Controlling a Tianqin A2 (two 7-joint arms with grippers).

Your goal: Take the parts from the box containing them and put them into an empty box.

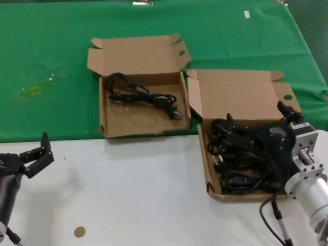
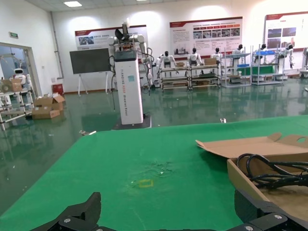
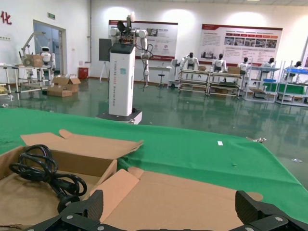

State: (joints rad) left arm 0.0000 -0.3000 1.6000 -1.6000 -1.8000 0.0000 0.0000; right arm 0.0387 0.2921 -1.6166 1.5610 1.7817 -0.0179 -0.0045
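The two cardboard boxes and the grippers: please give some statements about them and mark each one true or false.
1. The left box holds one black cord. True.
2. The right box is empty. False: it holds a pile of black cords.
3. The right gripper is over the right box. True.
4. The left gripper holds a cord. False: it is open, holds nothing, and is over the white table.
5. Both box lids are closed. False: both are open.
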